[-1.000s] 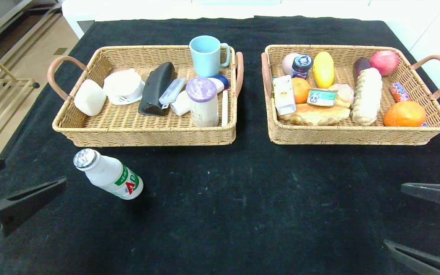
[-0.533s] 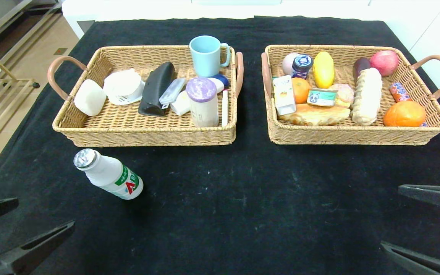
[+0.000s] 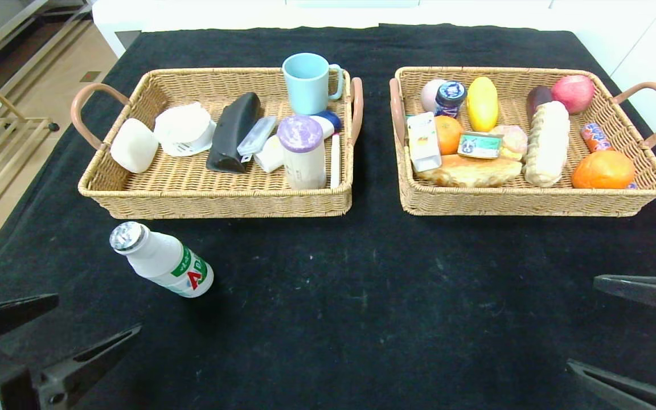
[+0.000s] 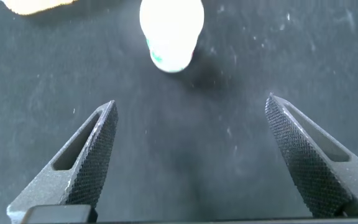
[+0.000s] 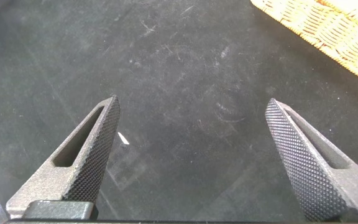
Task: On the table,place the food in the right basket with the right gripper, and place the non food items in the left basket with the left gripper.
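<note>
A white foil-capped bottle with a green-red label lies on its side on the black table, in front of the left basket. My left gripper is open and empty near the table's front-left corner, just short of the bottle. At the front right, my right gripper hangs open over bare cloth. The right basket holds the croissant, juice carton and tin can. The clear plastic case lies in the left basket.
The left basket also holds a blue mug, a black case and a purple-lidded jar. Fruit and a bread loaf fill the right basket. A corner of that basket shows in the right wrist view.
My left gripper has moved in from the table's left edge, toward the near edge and to the right, still open. The bottle and right arm have stayed put.
</note>
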`<act>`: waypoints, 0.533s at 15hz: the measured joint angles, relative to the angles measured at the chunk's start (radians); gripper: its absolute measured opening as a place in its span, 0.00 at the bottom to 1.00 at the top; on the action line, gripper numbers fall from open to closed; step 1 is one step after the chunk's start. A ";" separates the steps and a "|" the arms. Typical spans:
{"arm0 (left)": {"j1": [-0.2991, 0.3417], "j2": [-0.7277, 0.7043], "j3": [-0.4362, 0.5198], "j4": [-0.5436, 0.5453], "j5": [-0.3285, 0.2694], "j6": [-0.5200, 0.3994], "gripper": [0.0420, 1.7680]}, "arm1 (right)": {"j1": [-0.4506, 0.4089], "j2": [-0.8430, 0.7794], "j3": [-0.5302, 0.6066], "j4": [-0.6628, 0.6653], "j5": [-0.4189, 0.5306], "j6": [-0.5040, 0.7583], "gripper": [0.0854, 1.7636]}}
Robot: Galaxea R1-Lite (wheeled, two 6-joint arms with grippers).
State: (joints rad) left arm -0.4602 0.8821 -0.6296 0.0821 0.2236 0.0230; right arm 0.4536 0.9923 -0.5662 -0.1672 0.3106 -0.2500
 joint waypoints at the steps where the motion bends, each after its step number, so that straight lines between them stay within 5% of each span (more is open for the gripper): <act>1: 0.000 0.019 0.001 -0.022 0.001 0.000 0.97 | 0.000 0.000 0.000 0.000 0.000 0.000 0.97; 8: 0.020 0.180 0.010 -0.187 0.011 -0.018 0.97 | 0.000 -0.001 -0.001 0.000 0.000 0.000 0.97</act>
State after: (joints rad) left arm -0.4402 1.0617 -0.6191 -0.1053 0.2351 0.0047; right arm 0.4536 0.9911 -0.5677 -0.1674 0.3106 -0.2496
